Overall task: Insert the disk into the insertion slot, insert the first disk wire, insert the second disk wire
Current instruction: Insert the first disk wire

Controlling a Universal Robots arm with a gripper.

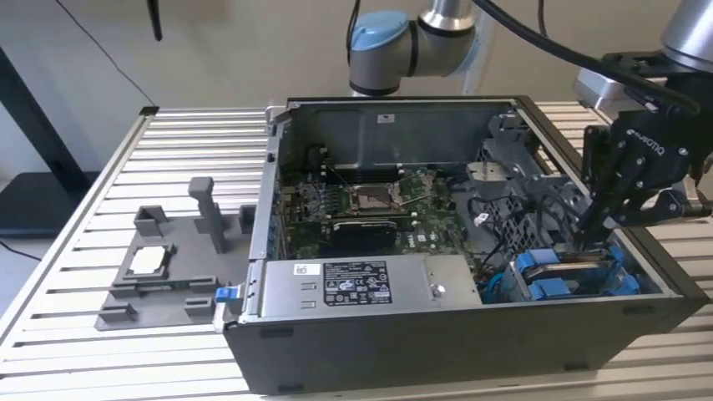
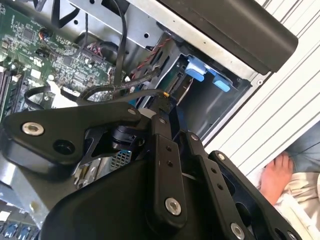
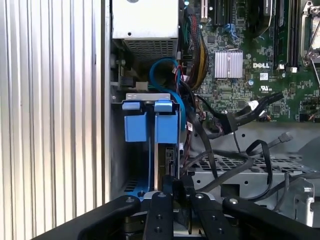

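Where the arm dips into the open computer case [image 1: 446, 347], the gripper [image 1: 602, 227] hangs with its tips low in the case's corner at the exterior view's right, nearest the camera. Its jaws are drawn together so that the tips nearly meet, as both wrist views show [image 2: 165, 100] [image 3: 172, 182]. A black cable [image 2: 125, 93] runs right up to those tips, though whether it is pinched between them cannot be told.

Just beyond the tips sits the disk [image 1: 573, 266], standing on edge inside the insertion slot [image 3: 146, 96]. Its bright blue carrier bracket [image 3: 166, 126] shows at the slot's mouth, with a second blue bracket [image 3: 135, 126] just beside it in the same cage. A blue cable [image 3: 159, 67] loops close by the slot.

Further out, loose black wires [image 3: 235, 117] trail across the case floor between the slot and the motherboard [image 1: 368, 205]. The grey labelled power-supply box [image 1: 356, 284] lies along the case's near edge.

The case stands on a slatted aluminium bench [image 1: 189, 142] — towards the bench's edge at the exterior view's left rests a grey fixture [image 1: 167, 267], well apart from the gripper. Past the bench's edge in the second wrist view, a person's hand shows.
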